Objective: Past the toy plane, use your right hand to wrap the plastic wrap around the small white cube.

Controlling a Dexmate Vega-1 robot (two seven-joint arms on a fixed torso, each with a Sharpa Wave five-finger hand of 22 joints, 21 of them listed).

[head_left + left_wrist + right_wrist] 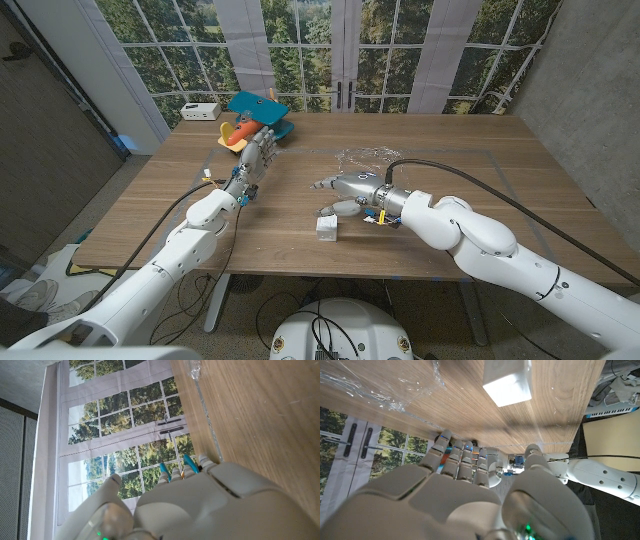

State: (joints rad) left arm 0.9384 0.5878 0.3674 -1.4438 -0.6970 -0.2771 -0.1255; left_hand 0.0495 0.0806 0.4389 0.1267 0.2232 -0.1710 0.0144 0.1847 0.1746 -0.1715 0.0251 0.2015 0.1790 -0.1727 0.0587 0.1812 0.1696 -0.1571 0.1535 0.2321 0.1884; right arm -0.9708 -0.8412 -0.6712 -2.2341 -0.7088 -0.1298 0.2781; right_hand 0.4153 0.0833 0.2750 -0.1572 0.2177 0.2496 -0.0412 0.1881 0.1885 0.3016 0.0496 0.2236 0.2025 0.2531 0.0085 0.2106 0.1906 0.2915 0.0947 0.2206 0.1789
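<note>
Right hand (345,190) empty, fingers spread, small white cube (327,229) just near-side of it, plastic wrap (368,158) just beyond; left hand (258,150) at toy plane (256,116), grip indeterminate.

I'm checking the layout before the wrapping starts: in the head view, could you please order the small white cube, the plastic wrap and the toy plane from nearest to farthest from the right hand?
From the right hand:
1. Small white cube, just on the near-edge side of the hand.
2. Plastic wrap, beyond the hand toward the windows.
3. Toy plane, at the far left, by the left hand.
</note>
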